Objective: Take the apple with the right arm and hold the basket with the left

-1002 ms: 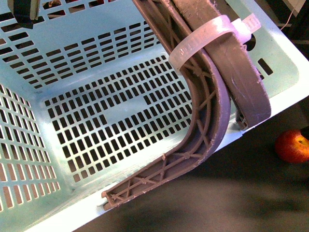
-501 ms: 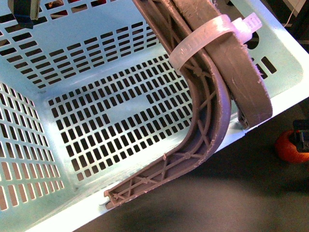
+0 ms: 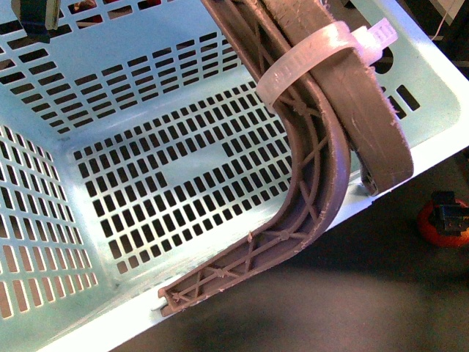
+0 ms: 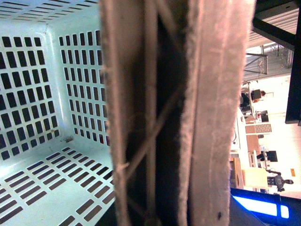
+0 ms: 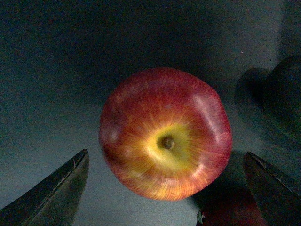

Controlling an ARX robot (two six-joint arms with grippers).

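Observation:
The pale blue slotted basket [image 3: 146,183] fills the front view, tilted, with its brown handles [image 3: 322,147] bound by a white zip tie [image 3: 315,55]. My left gripper is shut on the basket's handle [image 4: 188,117]; the gripper itself does not show in its wrist view. The red apple [image 5: 165,134] with a yellowish patch round its stem lies on the dark table, between the wide-open fingertips [image 5: 56,193] of my right gripper [image 5: 167,188]. In the front view the apple [image 3: 429,229] sits at the right edge, partly covered by the right gripper [image 3: 448,214] above it.
A dark rounded object [image 5: 282,99] lies beside the apple. A dark red thing [image 5: 230,212] shows under the apple's shadow. A dark piece [image 3: 37,15] hangs at the basket's far rim. A lit room with furniture [image 4: 263,141] shows behind the handle.
My right gripper has come in over the apple at the right edge and now covers part of it. The basket has shifted slightly.

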